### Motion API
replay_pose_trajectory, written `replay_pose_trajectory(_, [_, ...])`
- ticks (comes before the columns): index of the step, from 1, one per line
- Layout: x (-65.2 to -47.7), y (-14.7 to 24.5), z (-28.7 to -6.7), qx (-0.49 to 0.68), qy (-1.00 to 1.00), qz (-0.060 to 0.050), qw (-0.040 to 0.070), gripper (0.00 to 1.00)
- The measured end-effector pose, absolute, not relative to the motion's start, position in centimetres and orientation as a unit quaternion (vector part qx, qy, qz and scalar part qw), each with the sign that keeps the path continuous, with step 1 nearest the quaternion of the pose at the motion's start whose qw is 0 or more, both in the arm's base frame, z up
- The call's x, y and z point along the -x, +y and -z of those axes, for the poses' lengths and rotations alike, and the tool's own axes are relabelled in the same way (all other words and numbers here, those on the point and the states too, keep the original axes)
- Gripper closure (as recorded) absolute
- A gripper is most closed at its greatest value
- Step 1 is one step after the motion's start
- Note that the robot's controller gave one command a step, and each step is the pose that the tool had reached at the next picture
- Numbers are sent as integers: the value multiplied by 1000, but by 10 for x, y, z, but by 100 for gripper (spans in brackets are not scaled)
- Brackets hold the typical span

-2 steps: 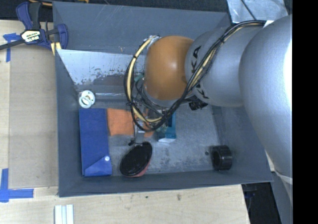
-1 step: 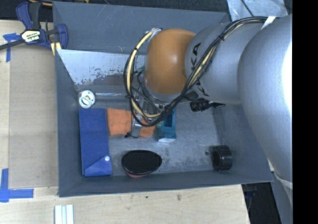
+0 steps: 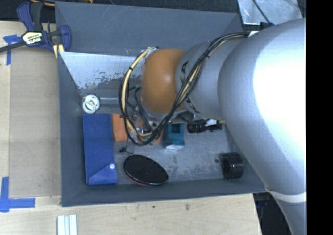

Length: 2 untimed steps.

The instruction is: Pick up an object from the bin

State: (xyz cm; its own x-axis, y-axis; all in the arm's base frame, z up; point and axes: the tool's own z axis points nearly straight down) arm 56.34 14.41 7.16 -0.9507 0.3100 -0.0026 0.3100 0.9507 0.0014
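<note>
1. Orange block (image 3: 119, 128), small and upright-looking, is what I take as my target: it sits left of the bin's (image 3: 156, 25) middle, touching or nearly touching the right edge of the blue box (image 3: 99, 148).
2. I've got the gripper (image 3: 139, 128) low on the floor just right of that block, buried under looping cables (image 3: 127, 85) and the wrist's orange cover (image 3: 158, 80). Whether it is spread or closed, I cannot tell from here, and I see nothing held.
3. On the gripper's other side, just to the right, I read a small teal box (image 3: 175, 136), lying on the floor and partly under the arm.
4. A bit further right, a slim black thing with a white patch (image 3: 205, 124) pokes out from beneath the arm; I can't name it.
5. Toward the front wall, a black oval disc (image 3: 145, 170) lies flat, close to the blue box's lower corner.
6. That blue box is long and flat, running along the left wall.
7. Above its top end I see a white round thing (image 3: 91, 103), near the back slope.
8. Farthest off, a black cylinder (image 3: 232, 165) sits in the front right corner, well apart from the rest.
</note>
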Motion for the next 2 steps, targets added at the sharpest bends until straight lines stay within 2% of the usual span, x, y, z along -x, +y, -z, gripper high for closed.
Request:
replay_pose_trajectory(1, [-585, 122, -71, -258, 966, -1, 3, 100])
replay_pose_trajectory(2, [-585, 122, -71, -258, 966, -1, 3, 100])
